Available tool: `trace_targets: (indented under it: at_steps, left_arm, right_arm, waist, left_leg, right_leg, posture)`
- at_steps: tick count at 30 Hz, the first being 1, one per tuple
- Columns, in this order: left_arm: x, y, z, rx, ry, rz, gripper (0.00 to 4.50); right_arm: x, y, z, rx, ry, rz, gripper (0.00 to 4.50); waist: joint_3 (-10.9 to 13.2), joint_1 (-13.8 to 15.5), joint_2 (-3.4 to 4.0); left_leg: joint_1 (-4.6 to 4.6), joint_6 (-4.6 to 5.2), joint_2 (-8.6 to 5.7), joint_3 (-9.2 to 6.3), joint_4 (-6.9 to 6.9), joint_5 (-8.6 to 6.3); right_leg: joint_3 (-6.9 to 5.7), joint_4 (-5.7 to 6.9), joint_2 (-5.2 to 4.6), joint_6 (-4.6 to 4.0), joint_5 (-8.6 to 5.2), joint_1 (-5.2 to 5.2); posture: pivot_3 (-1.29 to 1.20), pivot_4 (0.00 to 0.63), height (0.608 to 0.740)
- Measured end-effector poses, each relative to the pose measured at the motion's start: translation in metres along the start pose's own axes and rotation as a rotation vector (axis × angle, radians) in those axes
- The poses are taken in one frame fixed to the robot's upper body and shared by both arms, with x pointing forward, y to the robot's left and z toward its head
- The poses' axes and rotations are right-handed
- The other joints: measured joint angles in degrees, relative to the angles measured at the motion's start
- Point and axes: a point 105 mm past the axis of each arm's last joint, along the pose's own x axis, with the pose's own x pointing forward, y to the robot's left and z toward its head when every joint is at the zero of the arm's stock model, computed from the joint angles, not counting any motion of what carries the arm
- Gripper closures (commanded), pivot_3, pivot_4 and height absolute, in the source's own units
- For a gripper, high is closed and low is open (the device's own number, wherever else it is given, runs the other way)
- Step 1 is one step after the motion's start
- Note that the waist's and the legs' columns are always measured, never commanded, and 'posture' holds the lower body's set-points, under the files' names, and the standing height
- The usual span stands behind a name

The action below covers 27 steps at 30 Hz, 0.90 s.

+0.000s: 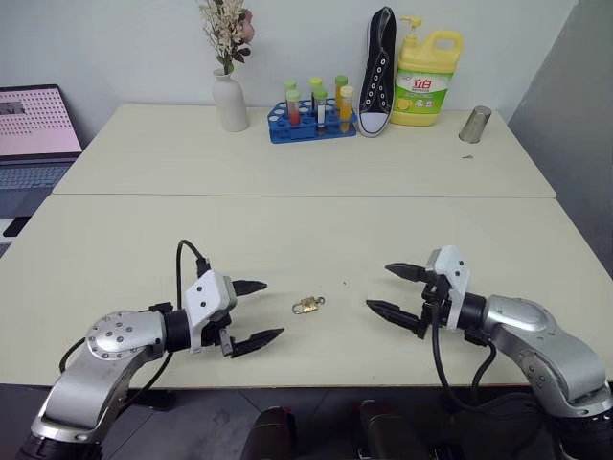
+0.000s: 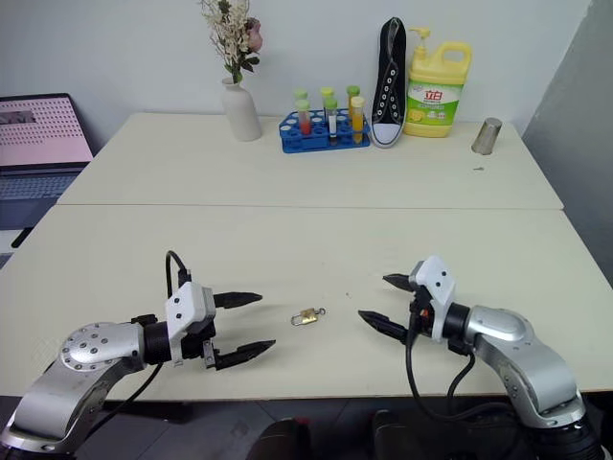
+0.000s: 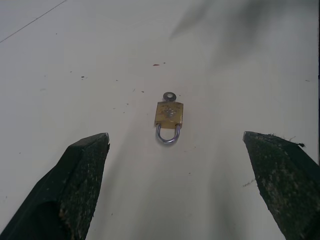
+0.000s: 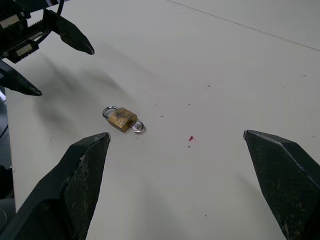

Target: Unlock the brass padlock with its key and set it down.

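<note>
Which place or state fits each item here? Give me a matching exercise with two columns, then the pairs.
Items:
1. small golden-brass padlock with silver shackle
2. left gripper
3. black-and-white canvas sneaker
4. yellow plastic detergent bottle

Places or states:
A. upright against the wall beside the blue test-tube rack
B. flat on the table between both grippers
C. fingers open, holding nothing
D. far edge of the table, left of the metal cup

Pairs: 1-B, 2-C, 3-A, 4-D

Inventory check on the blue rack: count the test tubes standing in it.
6 visible. In the blue rack at the table's far edge: a red-filled tube nearest the vase, a green-capped one behind, a white one, two green-capped ones, an orange one nearest the shoe. Others may be hidden.
</note>
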Motion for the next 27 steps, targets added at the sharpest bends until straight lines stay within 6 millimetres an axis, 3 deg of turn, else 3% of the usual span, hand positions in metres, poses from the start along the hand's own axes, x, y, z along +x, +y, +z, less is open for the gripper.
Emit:
trace_targets:
  at_steps: [8, 15, 27]
  left_arm:
    - [0.014, -0.001, -0.011, 0.017, 0.026, 0.001, 0.0]
    - [0.059, 0.007, -0.02, -0.021, 0.013, 0.016, 0.0]
    - [0.075, 0.007, -0.024, -0.017, 0.042, -0.036, 0.0]
  right_arm:
    - [0.0, 0.002, 0.0, -0.003, 0.014, -0.005, 0.02]
    - [-0.002, 0.007, 0.002, -0.009, 0.031, -0.043, 0.02]
    - [-0.006, 0.011, -0.004, 0.001, 0.065, -0.056, 0.02]
  waist:
    - [0.0, 0.01, 0.01]
    - [-0.01, 0.17, -0.04]
    - [-0.02, 0.01, -0.05]
  left_leg:
    - [0.0, 0.0, -0.02, 0.01, 0.0, 0.0]
    - [-0.04, 0.0, -0.08, -0.01, 0.06, 0.0]
    - [-0.02, 0.0, -0.07, -0.01, 0.04, 0.0]
  right_leg:
    - [0.0, 0.0, 0.0, 0.0, 0.0, 0.0]
    - [0.0, 0.01, 0.09, 0.03, 0.01, 0.03]
    - [0.01, 0.02, 0.11, 0.03, 0.01, 0.02]
  posture:
    - [0.0, 0.15, 0.74]
    - [0.0, 0.15, 0.74]
    - [0.0, 0.15, 0.74]
